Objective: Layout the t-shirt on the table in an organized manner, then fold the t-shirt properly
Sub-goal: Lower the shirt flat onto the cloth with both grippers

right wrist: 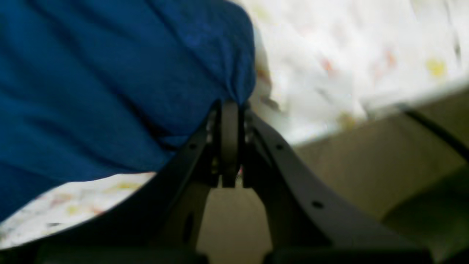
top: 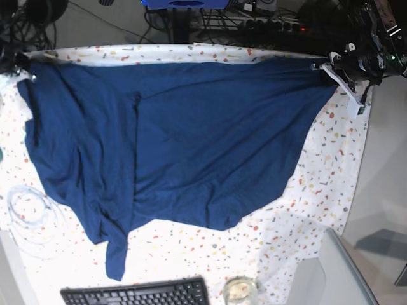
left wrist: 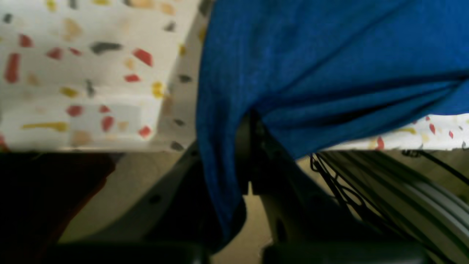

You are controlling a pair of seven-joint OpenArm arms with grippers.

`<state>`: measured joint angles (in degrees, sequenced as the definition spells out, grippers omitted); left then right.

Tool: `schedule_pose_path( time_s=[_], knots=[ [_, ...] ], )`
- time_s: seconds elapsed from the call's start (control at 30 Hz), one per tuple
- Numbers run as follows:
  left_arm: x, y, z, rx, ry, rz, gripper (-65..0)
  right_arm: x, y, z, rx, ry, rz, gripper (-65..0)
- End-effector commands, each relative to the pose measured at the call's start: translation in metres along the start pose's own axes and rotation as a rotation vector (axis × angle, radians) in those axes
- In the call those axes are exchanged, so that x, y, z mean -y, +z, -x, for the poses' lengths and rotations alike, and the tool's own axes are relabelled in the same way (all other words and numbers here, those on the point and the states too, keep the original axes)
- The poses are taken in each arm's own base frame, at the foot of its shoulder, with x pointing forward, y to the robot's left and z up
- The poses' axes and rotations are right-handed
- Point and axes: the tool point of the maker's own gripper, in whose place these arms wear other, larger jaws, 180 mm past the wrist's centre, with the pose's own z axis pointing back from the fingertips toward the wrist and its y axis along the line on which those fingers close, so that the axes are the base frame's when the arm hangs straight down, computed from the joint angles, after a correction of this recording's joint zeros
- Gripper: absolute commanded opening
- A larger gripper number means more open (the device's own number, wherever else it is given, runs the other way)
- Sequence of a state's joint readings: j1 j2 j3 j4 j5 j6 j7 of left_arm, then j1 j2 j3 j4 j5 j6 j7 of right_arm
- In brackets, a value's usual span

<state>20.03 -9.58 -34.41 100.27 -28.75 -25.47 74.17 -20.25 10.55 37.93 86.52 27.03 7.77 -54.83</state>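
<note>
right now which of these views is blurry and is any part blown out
Right wrist view: blurriest, the table cloth washed out to near white, its flecks smeared; t-shirt folds still readable. Left wrist view: softer focus, flecks legible, lower left corner nearly black. Base view: sharp, evenly lit, with the white cloth bright near the keyboard.

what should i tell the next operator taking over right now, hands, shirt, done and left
Left hand: shut on the t-shirt, pinching a corner at the table's far edge.
Right hand: shut on the t-shirt too, at the opposite far corner.
T-shirt: stretched taut between the two hands along the far edge of the table, the rest draped toward the keyboard, with wrinkles and a doubled-over strip on the right hand's side.
Done: both corners gripped, shirt pulled wide.
Left: lay it flat, smooth that doubled part, then fold. No fold made yet.
</note>
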Motion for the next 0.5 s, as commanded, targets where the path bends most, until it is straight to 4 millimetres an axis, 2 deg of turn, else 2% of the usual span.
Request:
schedule_pose_path(
  time_s=[0.0,0.23,0.43,0.47],
  knots=[
    [-0.0043,0.0049,-0.0079,0.028,-0.013,-0.014,-65.0,0.0026,0.0032,-0.0142,0.048,0.000,-0.001,-65.0],
    [-0.0033,0.0043,-0.0079,0.026,-0.012,-0.013,-65.0,0.0054,-0.0019,-0.0102,0.044,-0.014,0.001,-65.0],
    [-0.0050,0.0050,-0.0067,0.024,-0.008,-0.017,-65.0,0.0016,0.0038,-0.0173,0.070,-0.006,-0.003,-63.9],
    [-0.0051,0.0050,-0.0060,0.022,-0.007,-0.017,-60.9,0.0004,0.0050,-0.0188,0.076,-0.003,-0.005,-63.3]
  ],
)
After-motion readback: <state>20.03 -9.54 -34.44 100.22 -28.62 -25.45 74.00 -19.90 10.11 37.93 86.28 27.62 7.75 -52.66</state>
